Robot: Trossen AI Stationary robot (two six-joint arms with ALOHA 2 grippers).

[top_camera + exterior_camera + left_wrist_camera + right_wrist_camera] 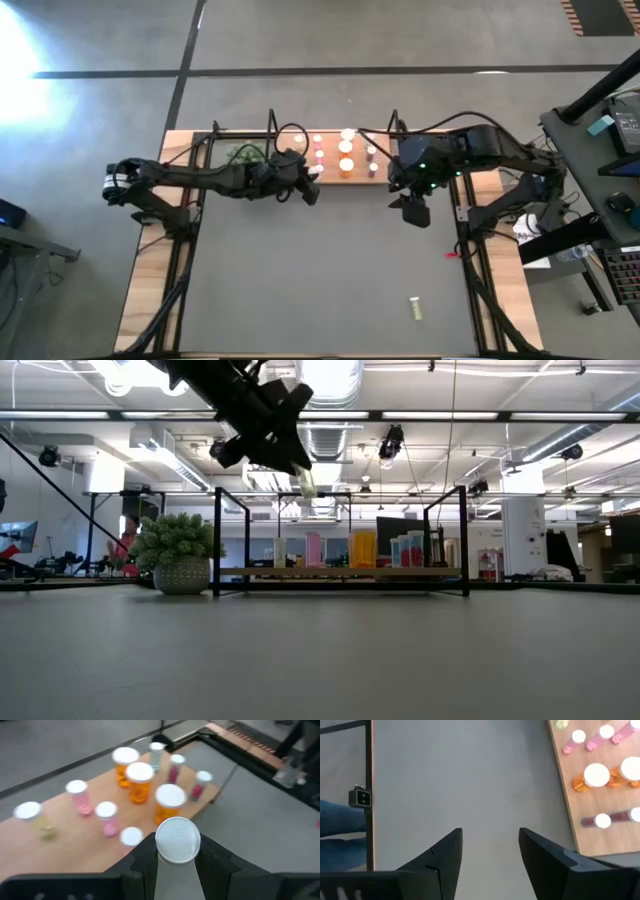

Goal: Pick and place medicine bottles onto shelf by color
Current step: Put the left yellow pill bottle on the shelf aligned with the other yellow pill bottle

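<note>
Left gripper clamps white-capped bottle above shelf, where I count roughly ten bottles grouped by color. Right gripper empty, parted, beside shelf. One bottle left on mat.

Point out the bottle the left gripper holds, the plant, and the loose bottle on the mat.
held bottle [177, 840], left wrist view, on its white cap.
plant [181, 545], low view, on its green foliage.
loose bottle [414, 308], high view, on its pale body.

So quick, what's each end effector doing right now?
Left end effector: closed on a white-capped bottle, above the shelf.
Right end effector: open, empty, over the grey mat.
</note>
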